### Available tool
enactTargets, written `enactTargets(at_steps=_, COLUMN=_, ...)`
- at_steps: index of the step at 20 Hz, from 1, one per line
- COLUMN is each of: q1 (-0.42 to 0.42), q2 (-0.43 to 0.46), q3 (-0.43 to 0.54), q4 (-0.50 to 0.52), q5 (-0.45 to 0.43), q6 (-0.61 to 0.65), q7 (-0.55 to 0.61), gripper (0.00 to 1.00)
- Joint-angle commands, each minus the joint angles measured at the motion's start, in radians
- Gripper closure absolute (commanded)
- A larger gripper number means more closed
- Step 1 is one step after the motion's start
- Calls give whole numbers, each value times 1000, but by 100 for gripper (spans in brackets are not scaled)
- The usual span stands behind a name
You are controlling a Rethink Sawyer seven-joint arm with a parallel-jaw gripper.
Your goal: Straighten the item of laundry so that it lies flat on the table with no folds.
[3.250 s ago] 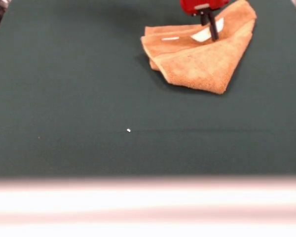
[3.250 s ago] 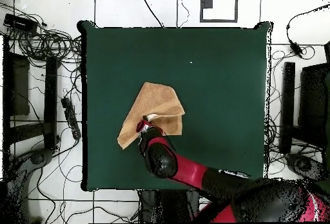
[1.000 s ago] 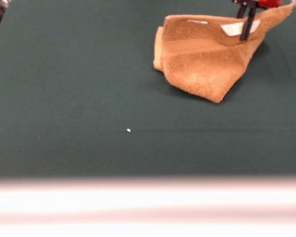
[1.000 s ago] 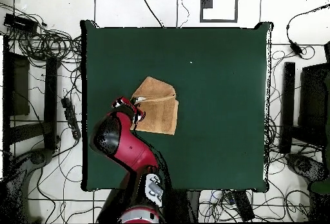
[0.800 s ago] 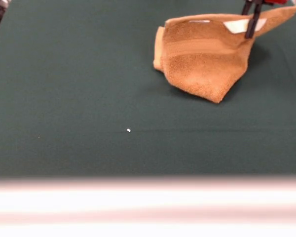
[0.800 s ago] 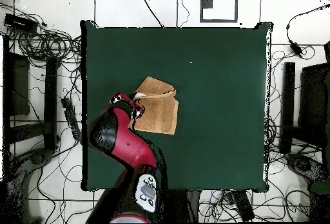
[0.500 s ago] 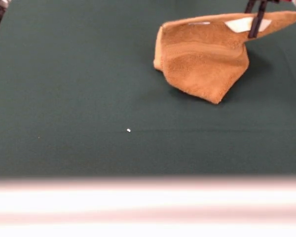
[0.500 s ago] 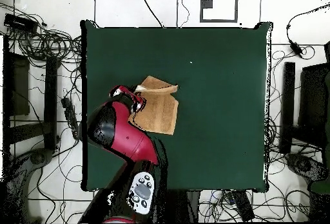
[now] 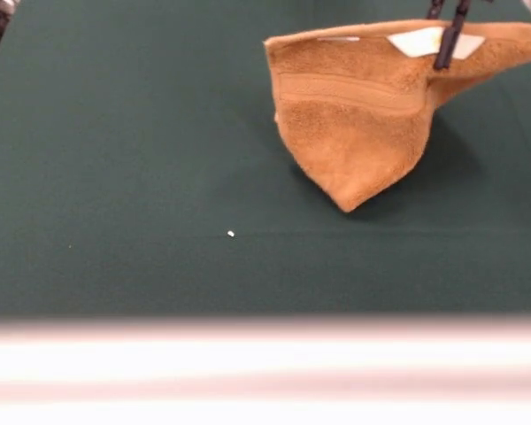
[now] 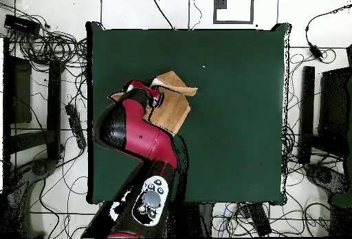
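Note:
The item of laundry (image 9: 358,115) is an orange-tan towel, still doubled over, hanging in a wedge whose lower point touches the green table (image 9: 124,159). A white label (image 9: 416,41) shows on its raised top edge. My gripper (image 9: 446,53) comes down at the upper right in the front view, shut on that top edge beside the label. In the overhead view the towel (image 10: 173,104) lies left of the table's centre, with my gripper (image 10: 152,92) at its left side and the red arm covering part of it.
A tiny white speck (image 9: 231,234) lies on the table (image 10: 234,112) toward the front. The pale front edge (image 9: 265,363) runs across the bottom. Cables and dark equipment (image 10: 41,85) surround the table on the floor.
My gripper has lifted the towel's top edge higher and carried it toward the table's front. The towel has opened wider and its lower point has slid left and nearer.

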State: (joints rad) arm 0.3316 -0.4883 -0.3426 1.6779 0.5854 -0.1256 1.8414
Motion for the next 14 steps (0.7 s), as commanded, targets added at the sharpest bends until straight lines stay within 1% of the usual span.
enactTargets(at_steps=1, q1=15, q2=73, q3=-27, q4=-146, q5=-105, q6=139, q7=-15, gripper=100)
enactTargets(at_steps=7, q1=1, q2=75, q3=-21, q4=-187, q5=-196, q6=145, q7=-3, gripper=100)
enactTargets(at_steps=12, q1=-13, q2=75, q3=-9, q4=-201, q5=-248, q6=152, q7=28, gripper=100)
enactTargets(at_steps=14, q1=-4, q2=80, q3=-26, q4=-206, q5=-255, q6=153, q7=45, gripper=100)
